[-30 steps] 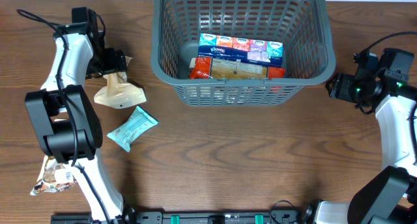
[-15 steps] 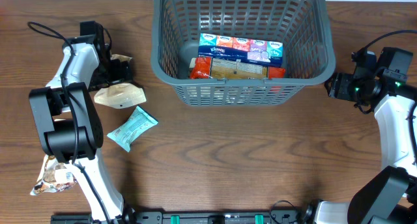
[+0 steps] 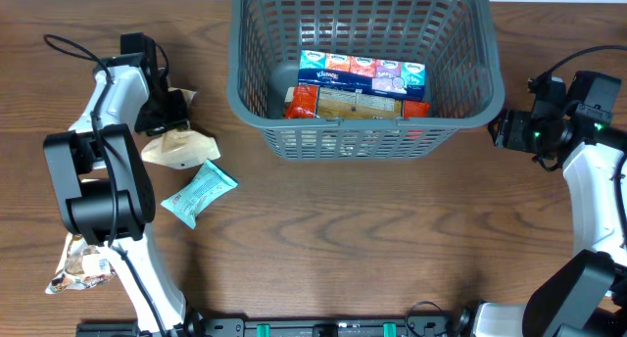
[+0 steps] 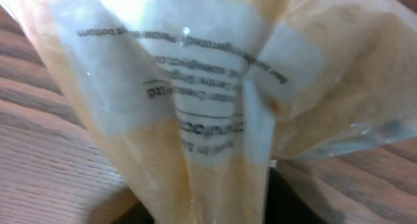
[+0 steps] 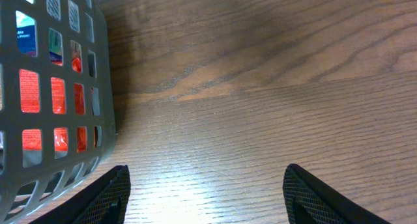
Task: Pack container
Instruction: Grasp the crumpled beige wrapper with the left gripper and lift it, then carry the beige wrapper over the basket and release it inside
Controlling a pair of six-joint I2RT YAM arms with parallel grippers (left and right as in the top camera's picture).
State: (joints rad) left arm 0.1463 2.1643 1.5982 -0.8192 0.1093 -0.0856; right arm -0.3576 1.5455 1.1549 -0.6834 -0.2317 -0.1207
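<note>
Our left gripper point(image 3: 172, 110) now pinches the newly bunched tan pouch point(image 3: 178, 149) at nine o'clock of the container point(image 3: 234, 77), ready for lifting; our right gripper point(image 5: 205, 185) gapes empty.

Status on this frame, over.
Left gripper shut on tan packet. Right gripper open, empty, beside container. Container partly packed. Teal packet waiting.

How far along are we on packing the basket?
Done: the tissue multipack and a red snack packet lie in the container. In hand: the left gripper seems to pinch the tan pouch, left of the container. Left to do: the teal packet and crumpled packet lie outside. The right gripper is open, holding nothing.
</note>
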